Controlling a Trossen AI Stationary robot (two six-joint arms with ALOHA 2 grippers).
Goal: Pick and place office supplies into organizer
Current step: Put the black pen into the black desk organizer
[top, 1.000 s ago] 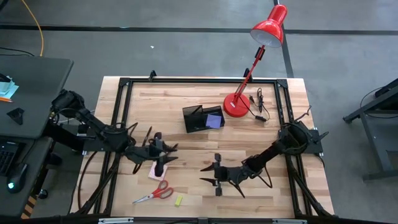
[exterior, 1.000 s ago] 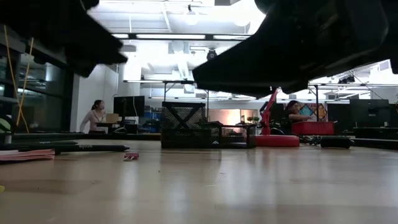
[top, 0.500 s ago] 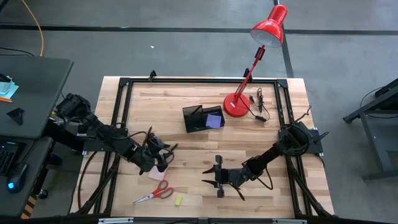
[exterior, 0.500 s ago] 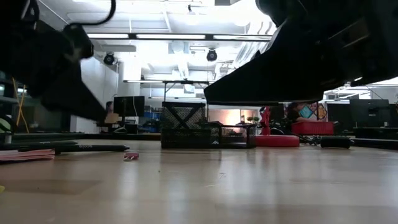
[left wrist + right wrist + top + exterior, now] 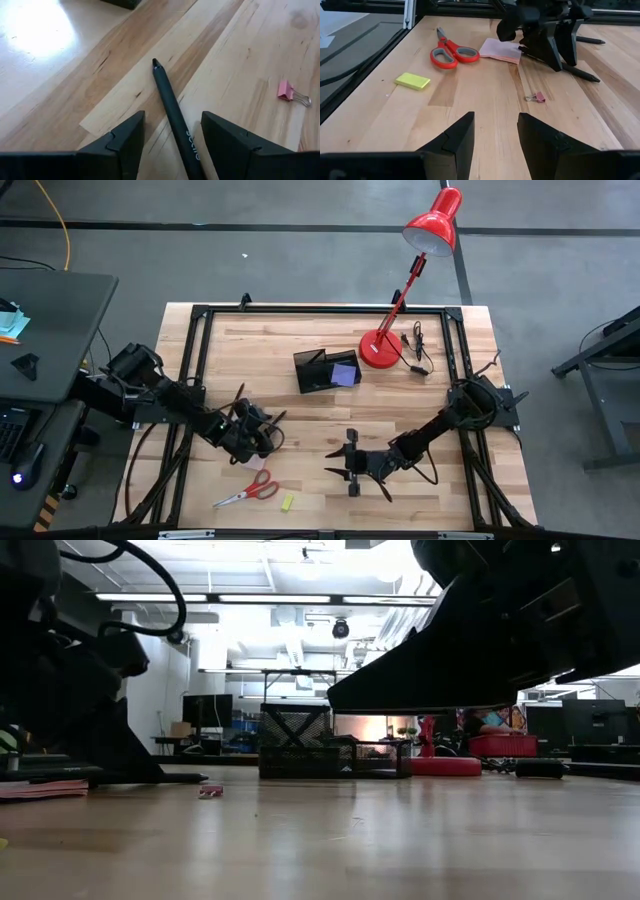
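My left gripper [image 5: 255, 442] [image 5: 172, 145] is open and low over the table. Its fingers stand on either side of a slim black pen [image 5: 172, 107] [image 5: 572, 69] without touching it. The pen lies flat, partly across a pink sticky-note pad [image 5: 501, 50] [image 5: 252, 461]. Red-handled scissors [image 5: 250, 488] [image 5: 451, 49] and a yellow piece [image 5: 287, 502] [image 5: 413, 80] lie near the table's near edge. The black organizer [image 5: 325, 368] stands farther back with a purple pad [image 5: 345, 374] inside. My right gripper [image 5: 348, 463] [image 5: 495, 135] hovers open over bare wood right of these things.
A small pink binder clip [image 5: 538, 96] [image 5: 286, 91] lies between the two grippers. A second black pen [image 5: 590, 40] lies beyond the left gripper. The red desk lamp [image 5: 380, 348] and its cord [image 5: 418, 350] stand right of the organizer. A black frame [image 5: 200, 315] borders the table.
My left gripper has moved toward the near edge and come down close to the table, so its fingers now stand on either side of the pen over the pink pad. The right gripper has barely moved.
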